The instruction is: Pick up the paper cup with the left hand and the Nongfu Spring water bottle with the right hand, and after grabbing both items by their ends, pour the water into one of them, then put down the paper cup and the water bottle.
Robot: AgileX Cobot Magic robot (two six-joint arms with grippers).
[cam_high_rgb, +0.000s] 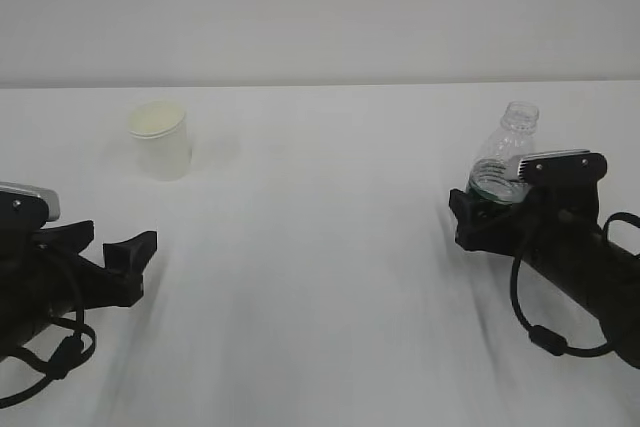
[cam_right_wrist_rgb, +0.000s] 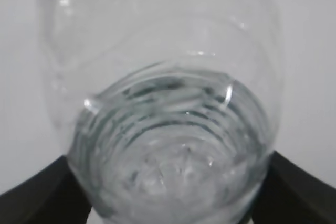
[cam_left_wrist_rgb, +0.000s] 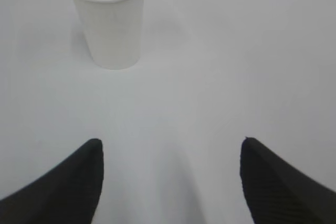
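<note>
White table (cam_high_rgb: pixel 330 277): one paper cup (cam_high_rgb: pixel 161 139), one bottle (cam_high_rgb: pixel 504 157), two grippers.

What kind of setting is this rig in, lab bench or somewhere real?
Looks like a bare lab or test bench, not a lived-in room: a plain white table against a blank pale wall, with only a paper cup and an uncapped water bottle set out as props.

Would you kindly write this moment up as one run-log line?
left gripper: open, short of cream-white paper cup | right gripper: around clear ribbed plastic bottle, upright | cup: upright on white table
</note>
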